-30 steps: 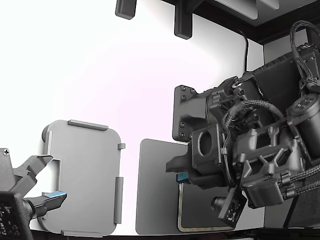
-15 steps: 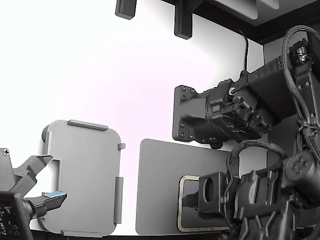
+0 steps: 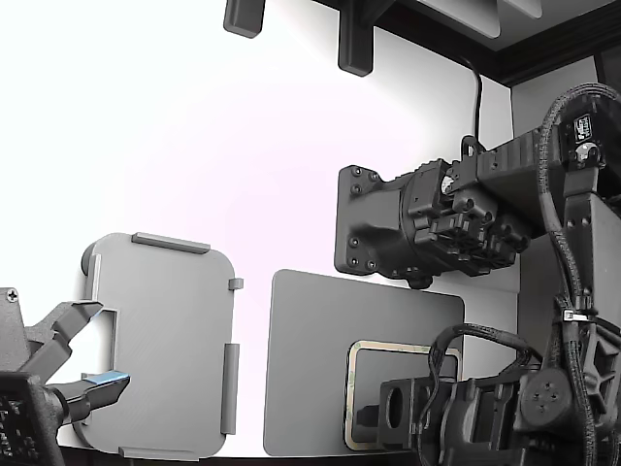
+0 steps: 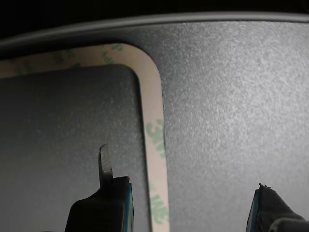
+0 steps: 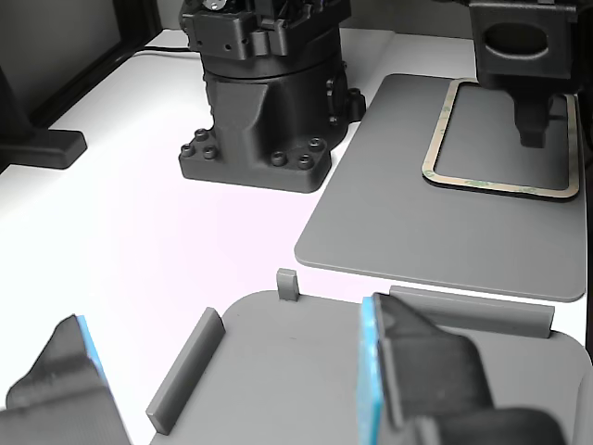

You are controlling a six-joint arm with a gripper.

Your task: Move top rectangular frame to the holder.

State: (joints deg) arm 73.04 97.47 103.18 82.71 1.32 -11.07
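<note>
Little is done yet: the top rectangular frame (image 3: 351, 393) lies flat on the dark mat (image 3: 310, 359) at lower right of the exterior view. Our tool (image 4: 186, 205) straddles one side, spread and empty. The holder (image 3: 165, 340), lower left, waits unfilled.

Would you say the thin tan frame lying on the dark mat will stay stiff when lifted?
Probably not: the frame is a thin, narrow open outline, so it may flex. It lies flat against the dark mat, so gripping an edge looks hard.
</note>
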